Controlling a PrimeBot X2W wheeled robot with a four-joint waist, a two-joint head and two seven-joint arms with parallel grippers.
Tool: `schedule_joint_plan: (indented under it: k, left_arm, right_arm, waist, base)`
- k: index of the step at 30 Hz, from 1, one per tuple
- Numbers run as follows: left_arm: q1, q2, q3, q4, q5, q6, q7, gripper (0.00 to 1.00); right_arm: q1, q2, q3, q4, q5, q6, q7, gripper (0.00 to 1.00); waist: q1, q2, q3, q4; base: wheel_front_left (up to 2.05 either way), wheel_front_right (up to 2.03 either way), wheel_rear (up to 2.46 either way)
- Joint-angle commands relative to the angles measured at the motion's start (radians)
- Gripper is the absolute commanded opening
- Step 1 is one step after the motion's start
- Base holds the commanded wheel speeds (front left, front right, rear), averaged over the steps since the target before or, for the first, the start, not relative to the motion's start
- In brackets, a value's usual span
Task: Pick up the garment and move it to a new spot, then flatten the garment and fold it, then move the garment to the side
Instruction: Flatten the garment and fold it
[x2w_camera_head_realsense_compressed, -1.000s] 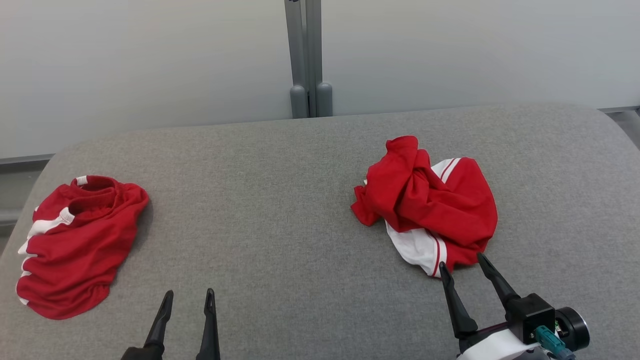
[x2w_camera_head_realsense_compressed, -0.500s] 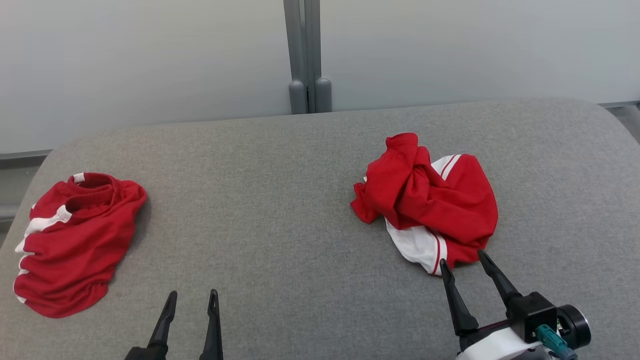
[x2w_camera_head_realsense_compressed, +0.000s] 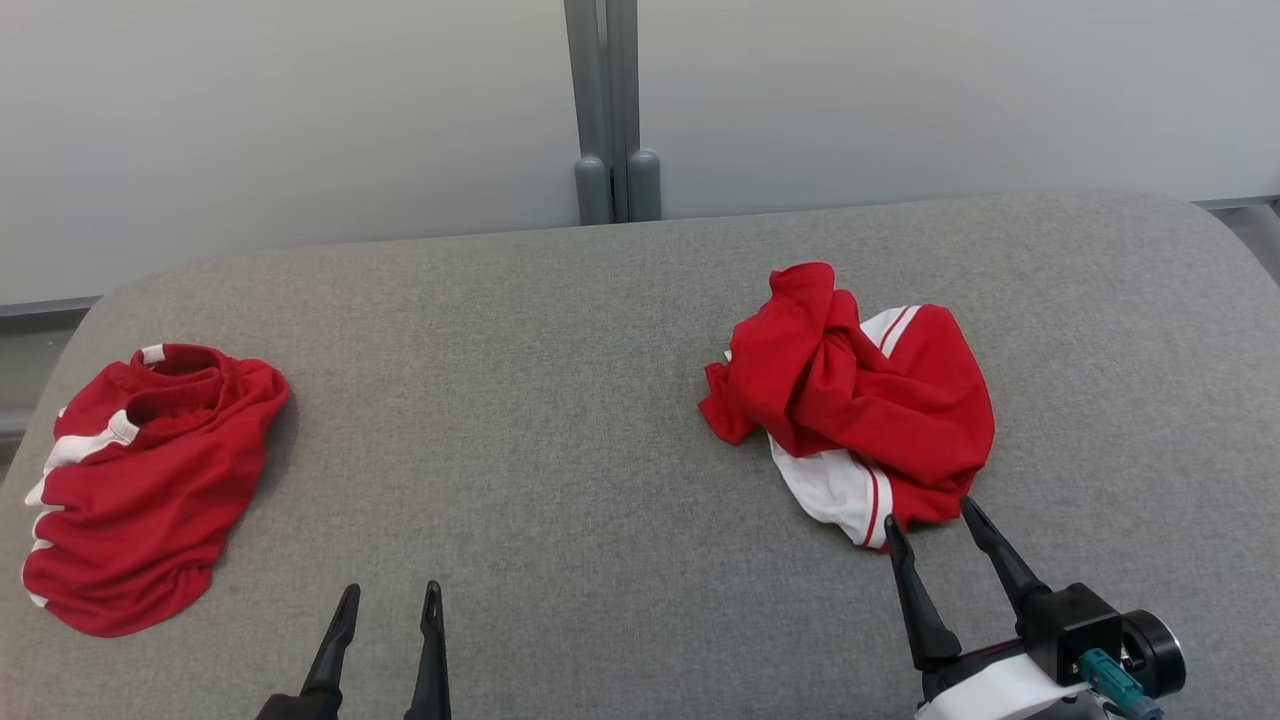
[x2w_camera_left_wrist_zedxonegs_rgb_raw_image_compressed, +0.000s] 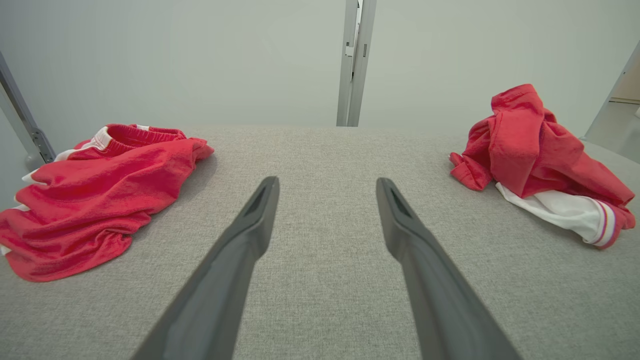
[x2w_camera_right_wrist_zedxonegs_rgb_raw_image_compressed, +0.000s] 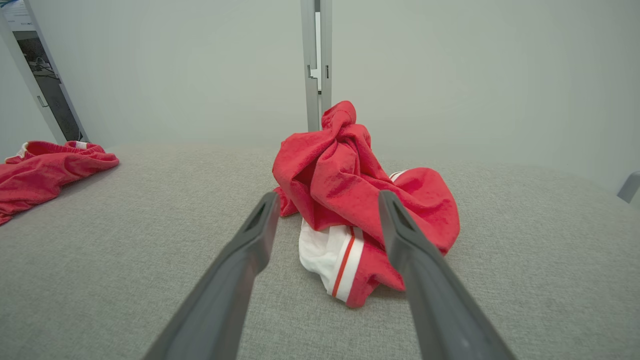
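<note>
Crumpled garment (x2w_camera_head_realsense_compressed: 860, 400) lies on grey fabric surface (x2w_camera_head_realsense_compressed: 550, 400).

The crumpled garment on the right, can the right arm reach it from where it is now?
Probably yes. The right tool is open, with its tips at the near edge of the garment, and nothing lies between them. Whether they touch the cloth, I cannot tell.
</note>
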Motion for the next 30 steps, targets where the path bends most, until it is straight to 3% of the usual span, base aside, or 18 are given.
schedule_joint_plan:
  k: [1,8,16,22,30]
  left_arm:
    - [-0.016,0.000,0.002,0.000,0.002,-0.003,0.000,1.00]
    - [-0.036,0.000,-0.014,0.012,0.014,-0.021,0.000,1.00]
    - [-0.136,0.000,-0.117,0.077,0.017,-0.086,0.000,1.00]
    - [-0.298,0.002,-0.262,0.156,0.009,-0.120,0.000,1.00]
    - [-0.509,0.029,-0.537,0.244,-0.056,-0.122,0.000,1.00]
  right_arm:
    - [-0.003,-0.001,0.003,-0.005,0.005,-0.001,0.000,1.00]
    - [-0.013,-0.002,-0.027,-0.012,0.005,-0.001,0.000,1.00]
    - [-0.057,-0.001,-0.110,-0.029,-0.006,-0.001,0.000,1.00]
    - [-0.119,-0.002,-0.166,-0.057,-0.001,-0.001,0.000,1.00]
    - [-0.180,-0.001,-0.221,-0.073,0.025,-0.001,0.000,1.00]
  waist:
    - [0.0000,0.0000,0.003,-0.004]
    - [0.0000,0.0000,0.023,-0.029]
    - [0.0000,0.0000,0.105,-0.092]
    - [0.0000,0.0000,0.223,-0.150]
    - [0.0000,0.0000,0.349,-0.229]
  base:
    - [0.00,0.00,0.00]
    - [0.00,0.00,0.00]
    - [0.00,0.00,0.00]
    - [0.00,0.00,0.00]
    - [0.00,0.00,0.00]
